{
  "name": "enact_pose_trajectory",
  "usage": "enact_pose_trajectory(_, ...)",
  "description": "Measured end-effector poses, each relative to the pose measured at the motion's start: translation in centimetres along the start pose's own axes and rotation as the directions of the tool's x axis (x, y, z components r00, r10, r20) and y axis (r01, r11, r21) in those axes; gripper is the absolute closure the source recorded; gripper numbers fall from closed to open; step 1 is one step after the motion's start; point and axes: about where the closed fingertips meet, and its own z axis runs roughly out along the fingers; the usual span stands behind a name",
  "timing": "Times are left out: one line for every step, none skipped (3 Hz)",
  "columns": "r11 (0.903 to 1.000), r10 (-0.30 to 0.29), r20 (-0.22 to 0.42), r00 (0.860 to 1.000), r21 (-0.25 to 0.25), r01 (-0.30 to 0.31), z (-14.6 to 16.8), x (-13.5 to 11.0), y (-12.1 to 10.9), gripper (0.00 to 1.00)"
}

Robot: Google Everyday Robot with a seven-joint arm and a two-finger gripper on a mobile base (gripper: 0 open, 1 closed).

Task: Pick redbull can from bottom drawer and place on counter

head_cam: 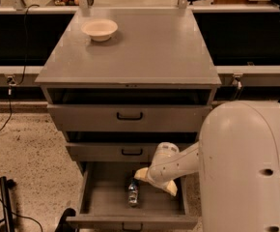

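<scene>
The redbull can (pixel 133 193) lies in the open bottom drawer (pixel 101 199), near its middle, silver and blue with its shiny end toward the front. My gripper (pixel 156 181) hangs over the drawer just right of the can and slightly behind it. Its cream fingers (pixel 141 174) are spread apart and hold nothing. The left fingertip is close above the can's far end; I cannot tell if it touches. The grey counter (pixel 145 47) is the cabinet's top surface.
A cream bowl (pixel 99 29) stands at the counter's back left. Two shallower drawers (pixel 129 116) are above the bottom one, slightly pulled out. My large white arm housing (pixel 246 168) fills the lower right. A black stand and cables (pixel 7 204) are on the speckled floor at left.
</scene>
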Motion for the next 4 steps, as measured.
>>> enact_pose_trajectory(0.9999,0.000,-0.031,1.000,0.016,0.000,0.1,0.6,-0.5,0.00)
enact_pose_trajectory(0.9997,-0.006,0.018,1.000,0.023,0.005,1.7,-0.3,0.0,0.00)
enact_pose_trajectory(0.9939,-0.042,0.074,0.996,0.104,0.034,5.2,-1.4,-0.4,0.00)
enact_pose_trajectory(0.9762,-0.071,0.115,0.991,0.212,0.046,8.3,-3.1,-0.6,0.00)
